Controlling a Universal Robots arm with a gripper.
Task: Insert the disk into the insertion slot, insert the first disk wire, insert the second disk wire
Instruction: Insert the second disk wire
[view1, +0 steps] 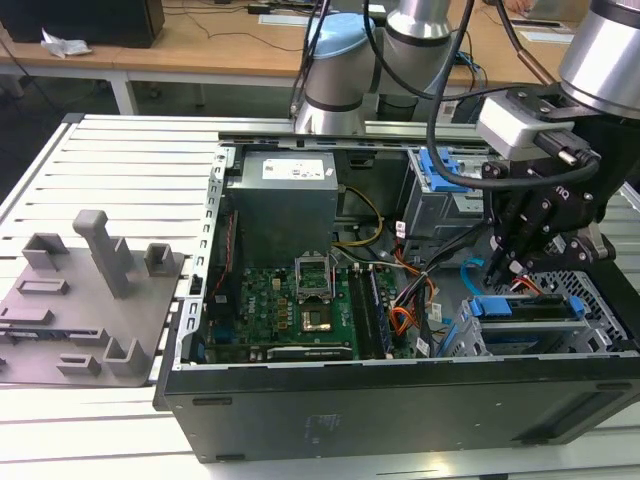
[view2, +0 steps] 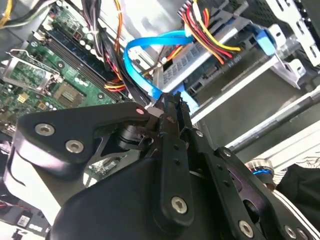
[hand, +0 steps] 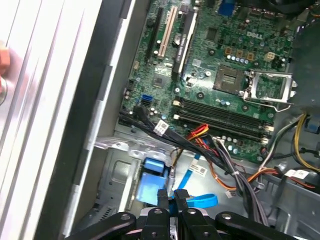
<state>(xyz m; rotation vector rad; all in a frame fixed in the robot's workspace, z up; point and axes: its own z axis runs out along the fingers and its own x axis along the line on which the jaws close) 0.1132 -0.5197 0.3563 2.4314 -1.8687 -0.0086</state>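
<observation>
The disk (view1: 525, 309), in its blue carrier, sits inside the insertion slot (view1: 592, 292), a grey perforated cage at the exterior view's right end of the open computer case. An orange-red-yellow wire bundle (view2: 210, 36) runs to the disk's end. The second disk wire (view2: 150, 67), a flat light-blue cable, loops up beside it. My gripper (view1: 497, 272) hangs just beside the cage, on its far side in the exterior view. In both wrist views its fingertips (view2: 170, 102) are pinched together on the cable's end (hand: 200, 201), close to the blue carrier (hand: 150, 176).
A green motherboard (view1: 300, 305) fills the case floor, with the grey power supply (view1: 285, 195) behind it. A taller grey bay with a blue latch (view1: 440, 185) stands behind the cage. A grey fixture plate (view1: 85, 290) lies on the slatted table at the exterior view's left.
</observation>
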